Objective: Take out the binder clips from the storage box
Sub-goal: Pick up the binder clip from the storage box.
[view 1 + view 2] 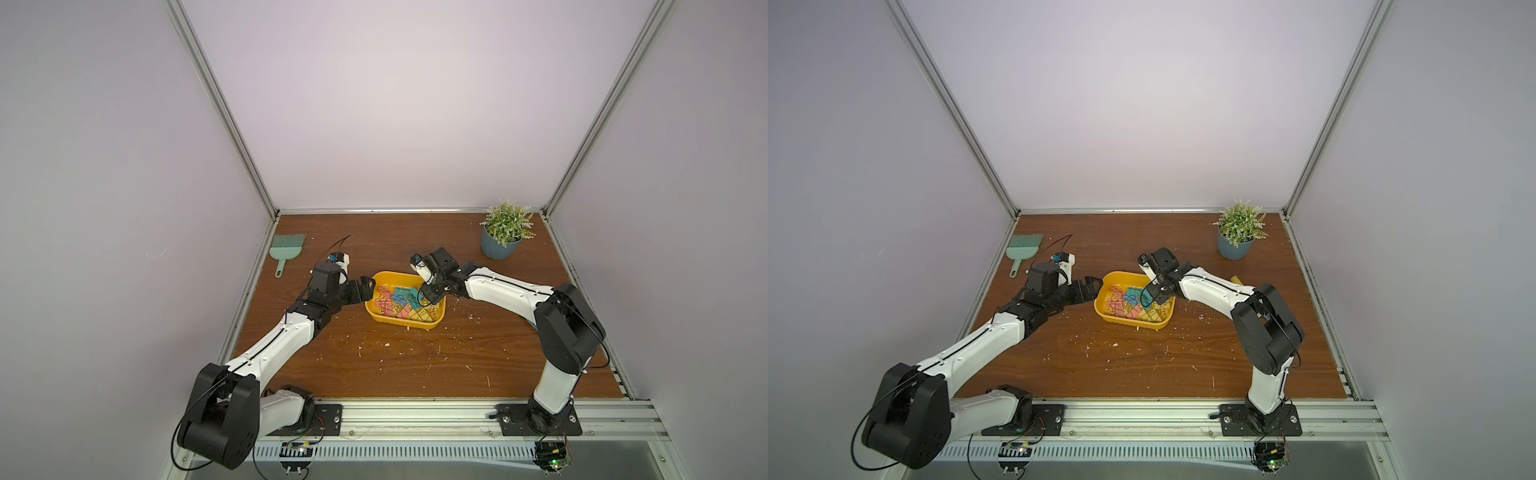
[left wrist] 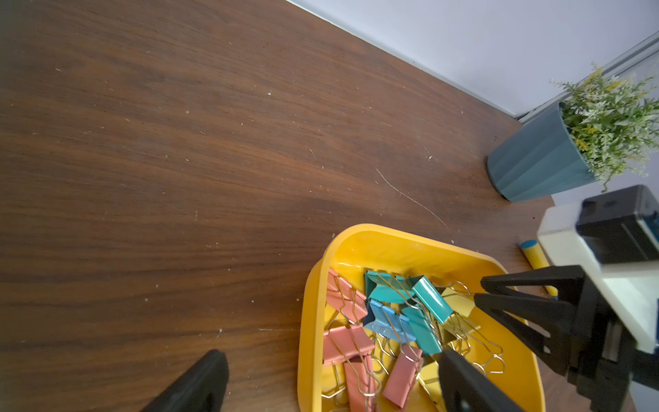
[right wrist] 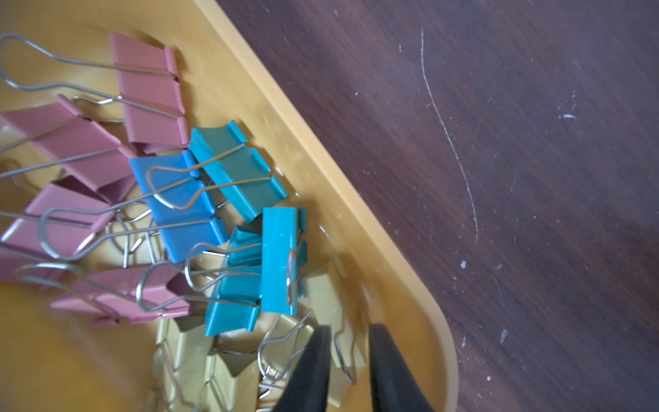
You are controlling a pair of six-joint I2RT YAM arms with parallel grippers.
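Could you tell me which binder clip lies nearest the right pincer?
The yellow binder clip in the storage box corner: its wire handle sits inside the right pincer; the others lie farther.

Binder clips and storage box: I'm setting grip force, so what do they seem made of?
The binder clips look like painted sheet metal, satin sheen on crisp folds, with bare wire handles. The storage box is probably moulded plastic: glossy, rounded corners.

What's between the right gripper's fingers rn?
Right wrist view: a yellow binder clip sits in the gap of the right gripper, inside the storage box. Clamped or not, unclear.
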